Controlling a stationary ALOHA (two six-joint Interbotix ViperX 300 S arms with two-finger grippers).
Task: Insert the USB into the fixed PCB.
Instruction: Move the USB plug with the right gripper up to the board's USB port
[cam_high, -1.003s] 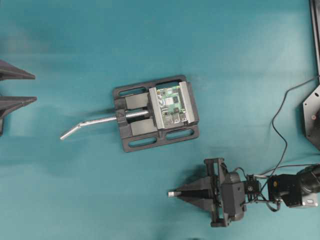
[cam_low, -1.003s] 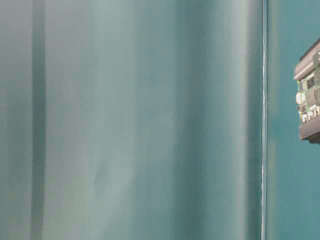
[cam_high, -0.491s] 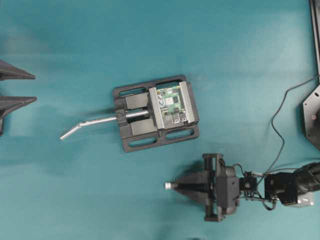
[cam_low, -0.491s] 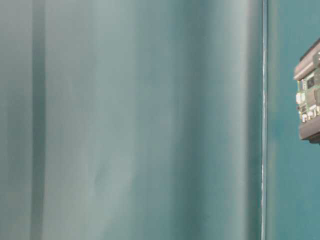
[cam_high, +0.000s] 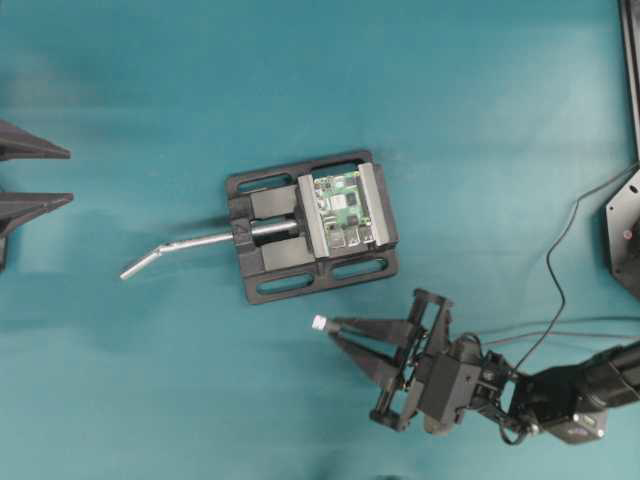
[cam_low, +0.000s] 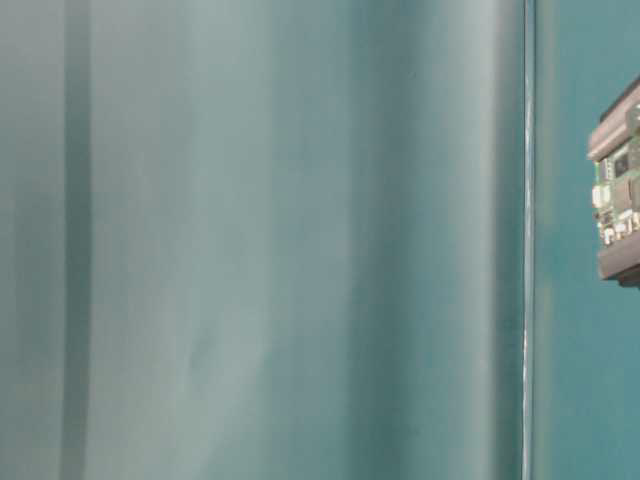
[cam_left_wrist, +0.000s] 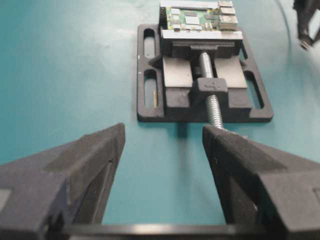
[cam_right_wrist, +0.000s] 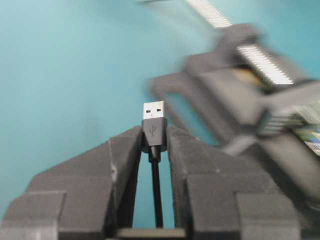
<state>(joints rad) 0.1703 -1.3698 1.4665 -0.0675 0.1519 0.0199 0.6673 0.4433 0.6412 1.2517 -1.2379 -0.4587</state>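
We see a teal counter (cam_high: 150, 400), vise (cam_high: 270, 245) clamping the fixed PCB (cam_high: 342, 212), right gripper (cam_right_wrist: 154, 142) jaws clamped on the USB (cam_right_wrist: 154, 120) near the vise, left gripper (cam_left_wrist: 162, 145) jaws wide apart.

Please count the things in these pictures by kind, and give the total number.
Gripper: 2, the left gripper and the right gripper
USB: 1
Fixed PCB: 1
Vise: 1
Vise handle: 1
Total: 6
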